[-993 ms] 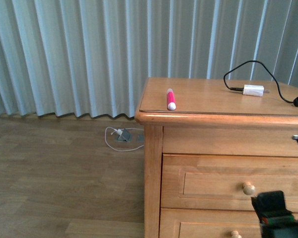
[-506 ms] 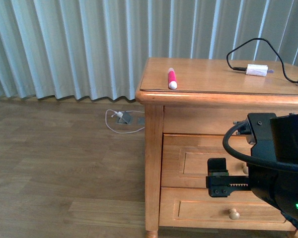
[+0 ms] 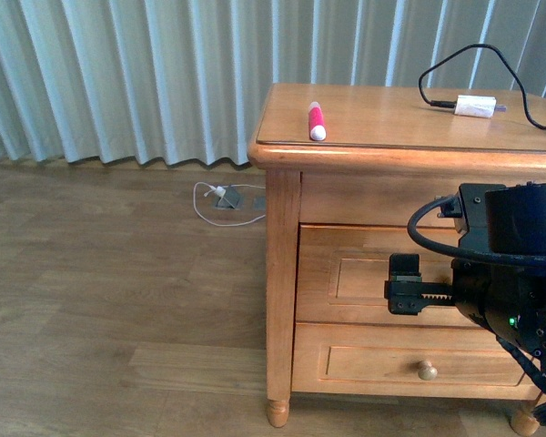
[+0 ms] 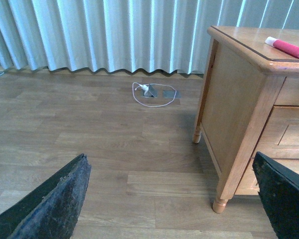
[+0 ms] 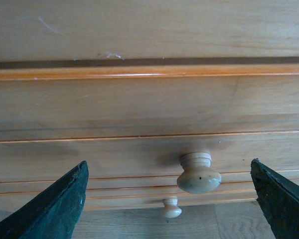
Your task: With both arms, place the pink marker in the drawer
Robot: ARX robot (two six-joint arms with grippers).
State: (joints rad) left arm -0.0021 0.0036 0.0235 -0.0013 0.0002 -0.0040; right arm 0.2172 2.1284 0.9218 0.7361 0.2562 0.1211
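- The right arm (image 3: 519,273) stands nearest, low and in front of the cabinet (image 3: 282,273), with its forearm about level and a small green light (image 3: 512,320) on its body.
- The right gripper (image 5: 168,163) points straight at the front of the drawer (image 3: 364,273). Its jaws are spread wide and hold nothing.
- In the right wrist view the round knob (image 5: 198,173) sits between the two fingers (image 5: 50,209), closer to one of them, and no finger touches it.
- The left gripper (image 4: 170,157) is also spread wide and empty. It hangs over the wooden floor (image 4: 89,139), beside the cabinet, well apart from it.
- The drawer is fully closed, flush with the cabinet front.
- The pink marker (image 3: 316,121) lies on the cabinet top, near the front left corner, with its white end toward the front edge.
- Farther back on the top lies a white charger (image 3: 474,106) with a black cable (image 3: 464,59).
- Behind everything hangs a pale curtain (image 3: 118,73).
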